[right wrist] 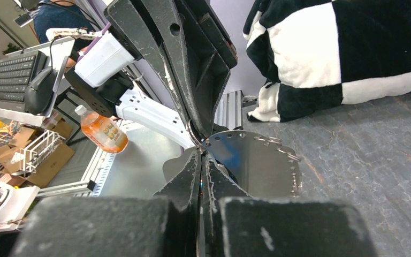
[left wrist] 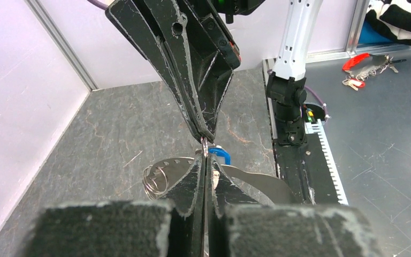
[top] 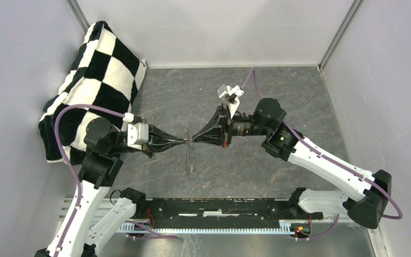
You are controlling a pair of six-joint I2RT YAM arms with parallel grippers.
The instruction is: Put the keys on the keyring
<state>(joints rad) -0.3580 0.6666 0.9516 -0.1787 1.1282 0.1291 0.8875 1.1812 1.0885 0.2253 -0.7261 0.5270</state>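
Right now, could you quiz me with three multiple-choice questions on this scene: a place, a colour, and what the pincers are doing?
1. Where is the checked cushion? A. back-left corner B. front-right corner C. centre
2. What colour is the key head by the pincer tips? A. yellow B. blue C. pink
3. How are the left pincer and right pincer? A. both wide open B. one open C. both shut, tip to tip

1 A: the top view shows it against the back-left walls.
2 B: blue plastic in the left wrist view.
3 C: each wrist view shows closed tips meeting.
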